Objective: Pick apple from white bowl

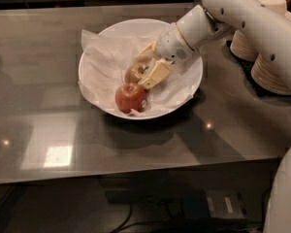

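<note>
Where the white jointed robot arm (242, 13) reaches down from the upper right, the gripper (141, 70) sits inside the wide, shallow white bowl (126, 27), right of the bowl's centre. Its two cream-coloured fingers (155, 73) are parted by one apple's width and stand on opposite sides of the dull red apple with yellowish-green patches (134, 73). One finger lies at the apple's upper right and the other along its lower right. Both appear to press against the fruit, so it is gripped between them.

The gripped apple is still low in the bowl, over the crinkled white paper lining (102, 62). Whether it rests on the paper or is clear of it cannot be told.

A second, more evenly red-orange apple (131, 97) lies just below the gripped one, near the bowl's front rim and close beside the lower finger's tip. No finger holds it.

The bowl stands on a glossy grey-brown counter (63, 130). Stacks of beige paper plates (264, 69) stand on the counter to the bowl's right, partly hidden behind the arm.
</note>
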Motion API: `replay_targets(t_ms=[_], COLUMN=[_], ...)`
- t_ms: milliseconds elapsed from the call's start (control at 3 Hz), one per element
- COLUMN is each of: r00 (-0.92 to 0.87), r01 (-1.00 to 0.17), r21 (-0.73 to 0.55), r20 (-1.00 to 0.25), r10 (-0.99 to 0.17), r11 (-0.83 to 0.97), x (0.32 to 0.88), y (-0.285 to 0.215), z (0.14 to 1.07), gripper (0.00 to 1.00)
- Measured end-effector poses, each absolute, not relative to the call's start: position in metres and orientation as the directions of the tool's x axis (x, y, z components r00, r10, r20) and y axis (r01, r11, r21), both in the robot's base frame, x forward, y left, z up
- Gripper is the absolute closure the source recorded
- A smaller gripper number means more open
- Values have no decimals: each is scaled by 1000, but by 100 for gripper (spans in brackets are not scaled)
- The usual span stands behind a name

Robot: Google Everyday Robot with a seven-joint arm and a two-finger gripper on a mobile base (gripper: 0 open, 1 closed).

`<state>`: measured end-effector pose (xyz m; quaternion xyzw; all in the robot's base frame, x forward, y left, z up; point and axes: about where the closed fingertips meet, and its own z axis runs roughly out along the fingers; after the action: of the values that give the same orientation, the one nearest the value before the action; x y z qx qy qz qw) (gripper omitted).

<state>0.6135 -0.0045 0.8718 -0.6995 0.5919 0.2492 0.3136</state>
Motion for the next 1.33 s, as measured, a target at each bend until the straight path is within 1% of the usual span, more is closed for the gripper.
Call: replay_targets(t_ms=[333, 667, 1333], r00=[175, 174, 220], r01=[-984, -984, -970], r21=[-144, -151, -241], r20=[-720, -737, -793], r10=[-671, -654, -568], r11=[-102, -92, -40], x=[613, 611, 592], y=[-5, -6, -21], z=[872, 877, 920], gripper=[100, 100, 100])
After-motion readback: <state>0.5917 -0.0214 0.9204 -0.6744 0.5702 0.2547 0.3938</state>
